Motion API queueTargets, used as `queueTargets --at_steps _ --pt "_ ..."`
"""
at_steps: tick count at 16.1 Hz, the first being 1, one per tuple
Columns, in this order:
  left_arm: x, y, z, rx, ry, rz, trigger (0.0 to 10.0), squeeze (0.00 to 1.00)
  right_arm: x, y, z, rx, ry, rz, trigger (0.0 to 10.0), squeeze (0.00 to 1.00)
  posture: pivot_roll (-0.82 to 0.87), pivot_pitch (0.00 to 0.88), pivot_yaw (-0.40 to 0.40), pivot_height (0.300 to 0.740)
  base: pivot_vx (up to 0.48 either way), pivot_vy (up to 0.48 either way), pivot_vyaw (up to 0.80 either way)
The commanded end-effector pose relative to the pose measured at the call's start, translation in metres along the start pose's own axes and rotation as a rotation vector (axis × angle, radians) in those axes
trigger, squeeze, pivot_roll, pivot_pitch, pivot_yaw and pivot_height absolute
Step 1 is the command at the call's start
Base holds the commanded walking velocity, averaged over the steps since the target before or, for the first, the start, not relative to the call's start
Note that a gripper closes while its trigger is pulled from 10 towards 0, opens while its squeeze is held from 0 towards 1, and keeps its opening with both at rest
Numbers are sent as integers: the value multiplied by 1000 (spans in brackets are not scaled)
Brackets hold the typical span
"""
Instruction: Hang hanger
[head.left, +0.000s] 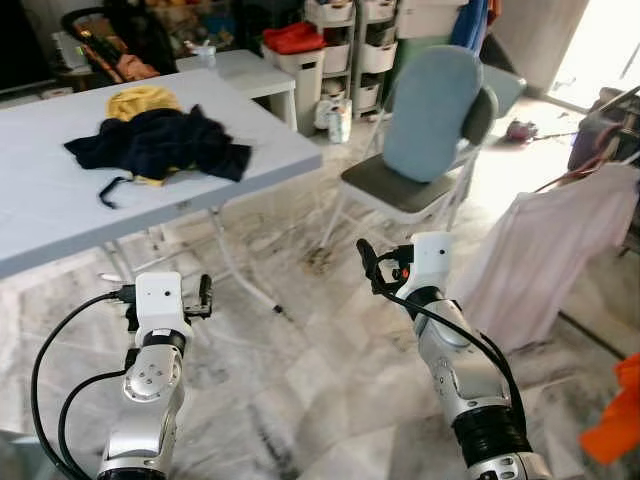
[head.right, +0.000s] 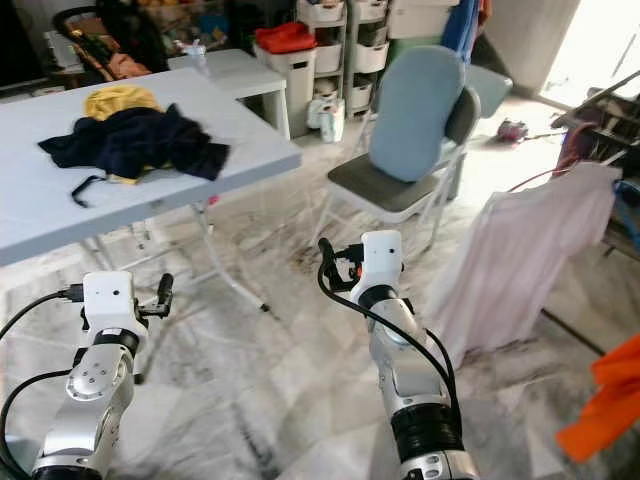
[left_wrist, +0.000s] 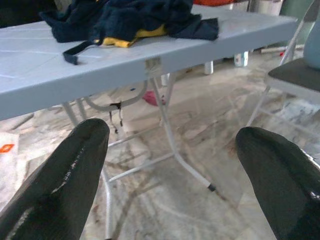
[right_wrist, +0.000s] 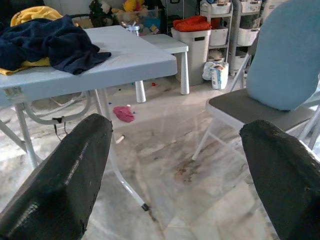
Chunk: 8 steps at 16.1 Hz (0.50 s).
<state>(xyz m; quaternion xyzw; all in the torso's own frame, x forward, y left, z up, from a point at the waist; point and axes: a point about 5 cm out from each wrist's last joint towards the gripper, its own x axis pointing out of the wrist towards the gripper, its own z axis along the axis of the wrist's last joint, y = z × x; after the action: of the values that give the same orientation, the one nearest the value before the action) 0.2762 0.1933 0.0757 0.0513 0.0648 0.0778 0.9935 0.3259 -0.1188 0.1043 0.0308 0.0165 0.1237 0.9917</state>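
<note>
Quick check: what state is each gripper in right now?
Left gripper: open, holding nothing.
Right gripper: open, holding nothing.

A pale grey-blue table (head.left: 60, 215) carries navy clothing (head.left: 165, 142) over a yellow garment (head.left: 140, 100). The floor (head.left: 300, 370) is grey-veined marble. The chair (head.left: 425, 130) has a dusty blue back and a dark grey seat.

White shirt (head.left: 560, 250) on a hanger (head.left: 585, 172), draped from the drying rack (head.left: 610, 115) at right, sleeves spread.
</note>
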Motion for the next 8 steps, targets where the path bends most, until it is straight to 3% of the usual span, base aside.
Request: queueTargets --at_steps 1,8 --pt "1 -7 -1 3 6 -10 10000 0 -2 -8 3 -24 -15 -12 10000 0 -24 0 10 740 0 480 800" --pt "4 -2 -1 22 7 36 10000 0 2 -5 6 -17 -26 -4 10000 0 -16 0 8 740 0 480 772"
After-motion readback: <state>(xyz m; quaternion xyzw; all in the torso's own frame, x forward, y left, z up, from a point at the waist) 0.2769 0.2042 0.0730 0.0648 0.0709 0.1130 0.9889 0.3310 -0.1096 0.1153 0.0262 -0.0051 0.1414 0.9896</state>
